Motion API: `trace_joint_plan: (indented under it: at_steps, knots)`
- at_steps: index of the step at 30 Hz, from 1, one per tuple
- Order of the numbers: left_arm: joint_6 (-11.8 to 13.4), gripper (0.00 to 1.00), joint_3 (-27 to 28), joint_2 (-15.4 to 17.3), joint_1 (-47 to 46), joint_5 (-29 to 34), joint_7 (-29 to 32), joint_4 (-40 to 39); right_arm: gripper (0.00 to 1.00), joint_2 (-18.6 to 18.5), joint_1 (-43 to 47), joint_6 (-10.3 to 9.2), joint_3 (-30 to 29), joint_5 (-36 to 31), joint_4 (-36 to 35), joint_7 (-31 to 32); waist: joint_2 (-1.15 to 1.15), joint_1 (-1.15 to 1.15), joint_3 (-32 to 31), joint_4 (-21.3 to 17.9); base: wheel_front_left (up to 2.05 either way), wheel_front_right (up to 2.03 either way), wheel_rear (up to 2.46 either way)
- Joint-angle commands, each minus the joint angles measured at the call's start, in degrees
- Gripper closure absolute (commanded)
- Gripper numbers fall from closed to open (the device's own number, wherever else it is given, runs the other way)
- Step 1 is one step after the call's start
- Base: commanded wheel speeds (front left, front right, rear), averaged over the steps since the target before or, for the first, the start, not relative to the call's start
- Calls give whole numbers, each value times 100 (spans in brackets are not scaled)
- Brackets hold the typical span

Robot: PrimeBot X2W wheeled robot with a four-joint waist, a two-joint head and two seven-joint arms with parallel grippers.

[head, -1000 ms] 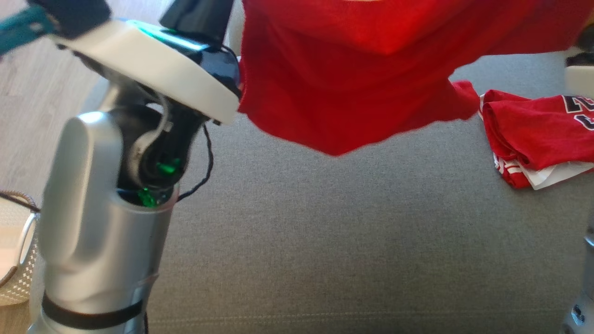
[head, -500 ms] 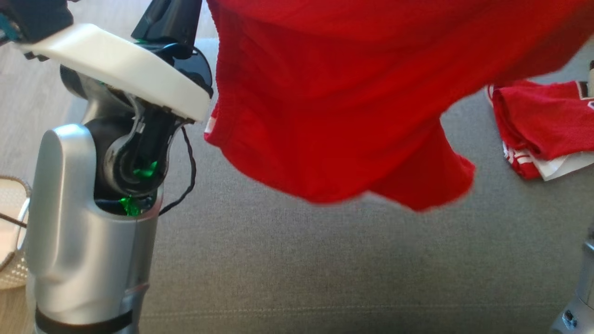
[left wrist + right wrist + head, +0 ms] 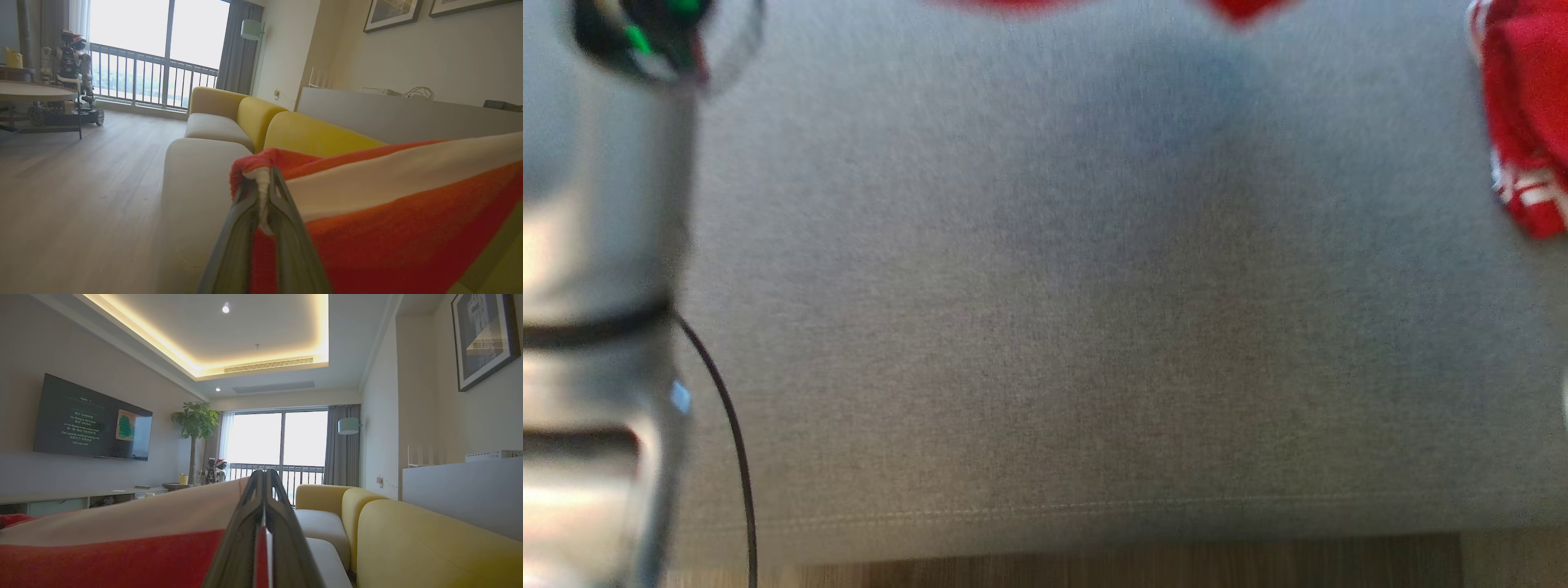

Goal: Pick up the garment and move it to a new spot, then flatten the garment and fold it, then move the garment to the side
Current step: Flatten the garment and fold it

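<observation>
above the grey sofa seat (image 3: 1094,327) the red garment (image 3: 408,228) hangs stretched between both arms, only its lowest tips showing at the top of the head view. the left gripper (image 3: 263,179) is pinched tight on a bunched, white-banded edge. the right gripper (image 3: 264,477) is clamped flat on what looks like the same pale band further along. it looks light, soft and floppy, so i'd expect it to sag and swing rather than keep shape. the banded hem seems the sensible hold, thicker and less likely to slip. a second red garment (image 3: 1523,122) lies off to the right.
</observation>
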Motion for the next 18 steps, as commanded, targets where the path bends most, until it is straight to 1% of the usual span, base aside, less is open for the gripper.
trace_joint_plan:
  at_steps: [1, 2, 4, 7, 9, 14, 18]
  knots:
    - [-52, 100, 142, 368, -474, 302, -198, -83, 100, 101, -295, -1, 35, 11, -41, -99, 0, 0, 685, -108, 0, 0, 0]
    - [-73, 100, 75, 443, -775, 566, -486, 156, 100, 160, -587, -1, 30, 49, 217, -232, 0, 0, 810, -117, 0, 0, 0]
    - [-33, 100, 159, 274, -1203, 560, -851, 713, 100, 275, -1060, -1, 70, 177, 723, -466, 0, 0, 998, -124, 0, 0, 0]
    - [-118, 100, 148, 140, -1674, 625, -1380, 1405, 100, 317, -1498, -1, 257, 167, 1290, -836, 0, 0, 1201, -108, 0, 0, 0]
    - [-190, 100, 117, 61, -1876, 659, -1708, 1783, 100, 376, -1626, -1, 325, 234, 1582, -983, 0, 0, 1341, -92, 0, 0, 0]
    - [-500, 100, -106, -147, -1836, 681, -2317, 2587, 100, 316, -1335, -1, 786, 428, 2131, -1125, 0, 0, 1540, -5, 0, 0, 0]
    - [-705, 100, -309, -206, -1470, 761, -2569, 2983, 100, 203, -789, -1, 1040, 790, 2339, -1163, 0, 0, 1468, 74, 0, 0, 0]
